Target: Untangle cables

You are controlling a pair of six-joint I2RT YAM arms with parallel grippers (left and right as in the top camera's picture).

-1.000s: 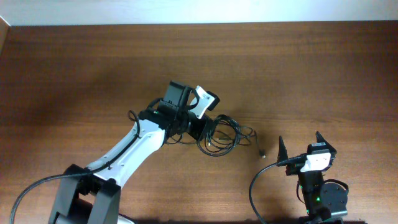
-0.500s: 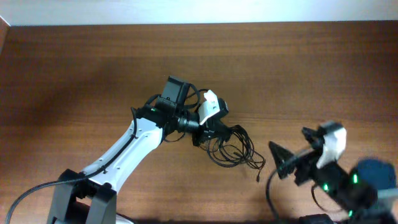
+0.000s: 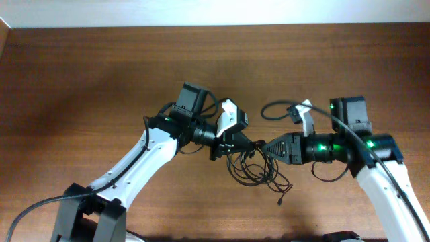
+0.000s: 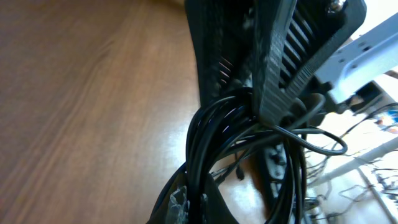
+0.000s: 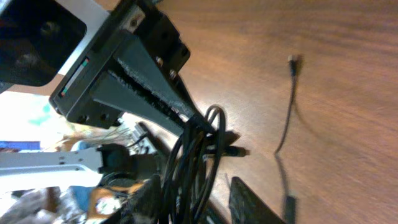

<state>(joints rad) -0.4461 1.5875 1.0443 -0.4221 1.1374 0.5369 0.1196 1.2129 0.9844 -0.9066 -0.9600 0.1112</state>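
The cables (image 3: 259,171) are a knot of thin black loops hanging over the wooden table between the two arms. One strand trails down to a small plug (image 3: 280,199). My left gripper (image 3: 232,142) is shut on the bundle (image 4: 211,143), which passes between its fingertips (image 4: 186,208). My right gripper (image 3: 263,146) points left and meets it head on. In the right wrist view its fingers (image 5: 249,202) straddle the strands (image 5: 196,162), with a small gap on one side. A loose plug end (image 5: 291,59) lies on the table beyond.
The left arm's base (image 3: 87,208) fills the lower left and the right arm (image 3: 376,168) the lower right. A thicker black cord (image 3: 275,107) loops above the right wrist. The white wall edge (image 3: 215,13) runs along the back of the table (image 3: 101,74).
My right arm swung in from the lower right to the bundle and its jaws narrowed around the strands. My left gripper lifted the cables slightly right and stayed shut.
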